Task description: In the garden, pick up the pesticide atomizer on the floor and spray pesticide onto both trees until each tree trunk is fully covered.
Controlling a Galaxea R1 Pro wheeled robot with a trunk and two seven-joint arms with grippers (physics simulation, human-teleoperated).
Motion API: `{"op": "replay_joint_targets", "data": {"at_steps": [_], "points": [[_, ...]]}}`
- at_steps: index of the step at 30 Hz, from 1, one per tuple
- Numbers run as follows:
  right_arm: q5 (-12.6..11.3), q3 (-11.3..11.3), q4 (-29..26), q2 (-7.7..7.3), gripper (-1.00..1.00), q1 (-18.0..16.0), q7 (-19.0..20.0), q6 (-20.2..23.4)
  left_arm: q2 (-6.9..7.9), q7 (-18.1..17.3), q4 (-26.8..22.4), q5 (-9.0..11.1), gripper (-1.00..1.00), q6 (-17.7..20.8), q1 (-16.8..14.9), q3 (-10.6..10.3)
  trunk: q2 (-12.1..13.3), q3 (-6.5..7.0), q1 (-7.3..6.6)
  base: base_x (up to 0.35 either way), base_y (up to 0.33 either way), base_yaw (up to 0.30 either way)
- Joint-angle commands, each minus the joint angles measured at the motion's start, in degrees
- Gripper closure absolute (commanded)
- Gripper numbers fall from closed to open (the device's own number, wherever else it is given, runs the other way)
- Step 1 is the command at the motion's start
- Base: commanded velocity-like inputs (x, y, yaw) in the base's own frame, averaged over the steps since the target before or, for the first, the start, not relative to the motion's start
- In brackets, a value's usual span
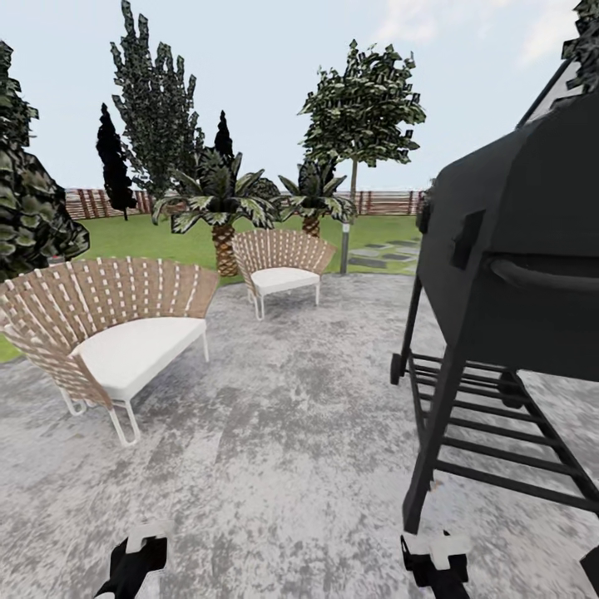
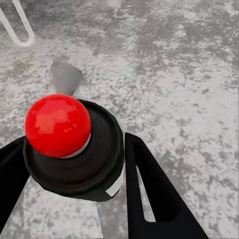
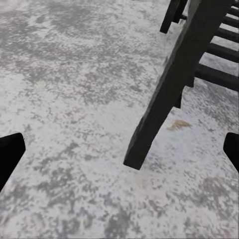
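My left claw (image 2: 74,194) clamps the pesticide atomizer (image 2: 74,149), a black cylinder capped by a glossy red ball, my right claw (image 3: 119,149) gapes over mottled grey paving (image 1: 291,433) beside a black grill (image 1: 516,274), with slatted chairs (image 1: 108,324) and a pale-trunked tree (image 1: 362,108) beyond.

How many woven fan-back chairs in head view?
2. The nearer tan woven fan-back chair with a white cushion sits at the left on the grey paving; the farther one stands mid-frame before the short palms. More may be hidden behind the black grill.
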Motion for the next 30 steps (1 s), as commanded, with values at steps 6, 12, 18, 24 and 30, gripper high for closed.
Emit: {"op": "replay_joint_targets", "data": {"at_steps": [6, 12, 18, 24, 30], "points": [[0.5, 0.3, 0.0, -0.04, -1.0, 0.0, -0.6, -0.1, -0.17, 0.0, 0.1, 0.1, 1.0, -0.2, 0.0, 0.0, 0.0, -0.47, 0.02, 0.319, 0.127, 0.146], [0.5, 0.3, 0.0, 0.01, -1.0, 0.0, -0.6, -0.1, -0.18, 0.0, 0.1, 0.1, 1.0, -0.2, -0.1, 0.0, 0.0, -0.91, 0.02, 0.335, 0.08, 0.157], [0.5, 0.3, 0.0, -0.01, -1.0, 0.0, -0.6, -0.1, -0.19, 0.0, 0.1, 0.1, 1.0, -0.2, 0.0, 0.0, 0.0, -1.33, 0.02, 0.336, 0.077, 0.127], [0.4, 0.3, 0.0, -0.02, -1.0, 0.0, -0.7, -0.1, -0.19, 0.0, 0.1, 0.1, 1.0, -0.2, -0.1, 0.0, 0.0, -1.43, 0.02, 0.336, 0.076, 0.018], [0.4, 0.3, 0.0, -0.07, -1.0, 0.0, -0.8, -0.1, -0.19, 0.0, 0.1, 0.1, 1.0, -0.2, -0.1, 0.0, 0.0, -1.43, 0.02, 0.336, 0.076, 0.001]]}}
